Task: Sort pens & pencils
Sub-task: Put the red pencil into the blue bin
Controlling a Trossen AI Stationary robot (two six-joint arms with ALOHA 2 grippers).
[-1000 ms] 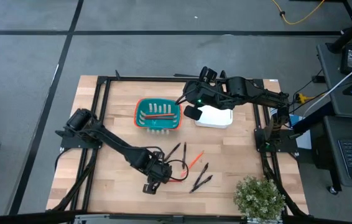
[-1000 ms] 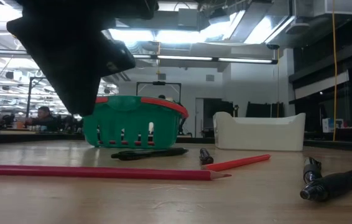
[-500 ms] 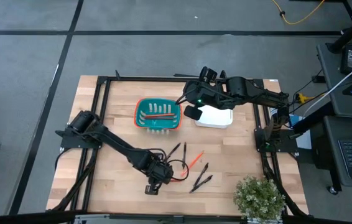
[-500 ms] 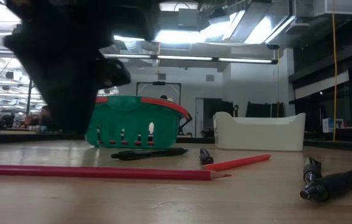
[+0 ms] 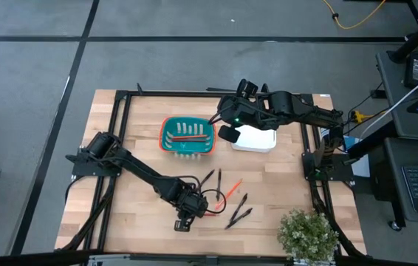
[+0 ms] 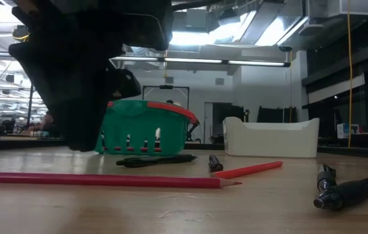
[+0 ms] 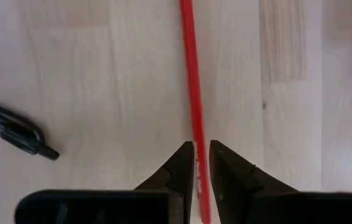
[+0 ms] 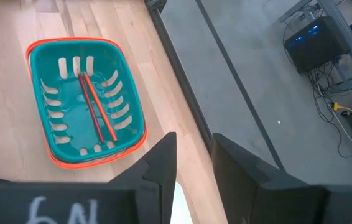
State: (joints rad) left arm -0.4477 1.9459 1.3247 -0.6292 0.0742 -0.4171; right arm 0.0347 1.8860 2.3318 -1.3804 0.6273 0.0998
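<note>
Left gripper (image 7: pixel 202 155): I have it low over the table (image 5: pixel 135 222) near the front edge, fingers a little apart and lined up above a loose pencil (image 7: pixel 193 93) — not yet straddling it.
Loose pencils: the one under my left gripper lies flat along the front of the table (image 6: pixel 112 180); a second (image 5: pixel 231 190) lies just to its right among the pens.
Pens (image 5: pixel 240 213): several black ones lie scattered on the wood right of my left gripper, none sorted that I can see; another (image 7: pixel 14 130) lies near the pencil under that gripper.
Teal basket (image 5: pixel 187 136): at the back of the table, two pencils (image 8: pixel 94 109) already lying in it side by side.
Right gripper (image 8: pixel 193 171): waiting above the back of the table between the basket and the white bin (image 5: pixel 255 139), fingers apart, holding nothing.
Risk, as I judge it: the pencil is thin and round — if my fingers close off-centre it could roll out or pivot, and a grip this near one end may let the long side droop and catch the basket rim on the way over.
Second risk: the nearby pens could get nudged if I drag rather than lift.
</note>
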